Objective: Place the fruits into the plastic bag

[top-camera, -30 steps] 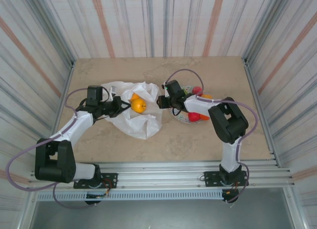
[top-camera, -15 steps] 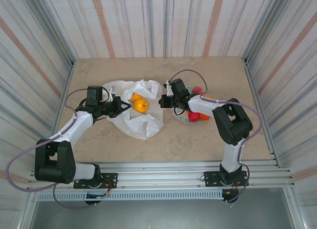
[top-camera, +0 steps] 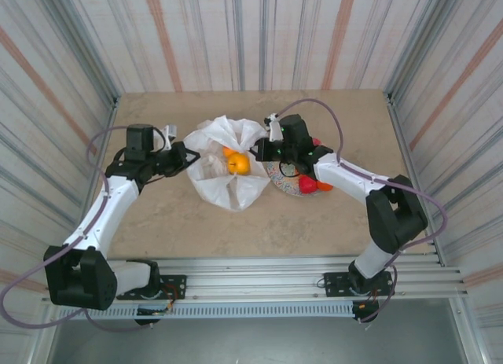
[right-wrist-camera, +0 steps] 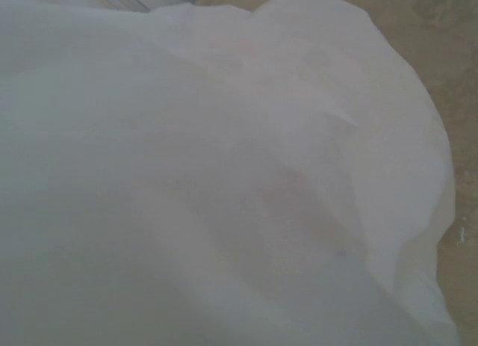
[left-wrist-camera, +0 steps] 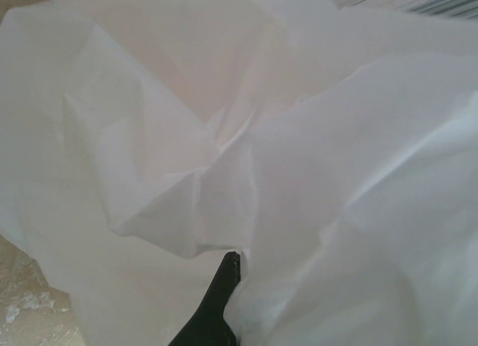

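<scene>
Top external: beige marbled table (top-camera: 157, 222), striped walls (top-camera: 236, 34); left jaws, right jaws each clamped on plastic bag (top-camera: 226, 193) rim.

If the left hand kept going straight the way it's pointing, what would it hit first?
The thin white plastic bag it is pinching; the left hand points into its folds. Beyond, probably the orange round fruits inside, though depth is unclear.
</scene>
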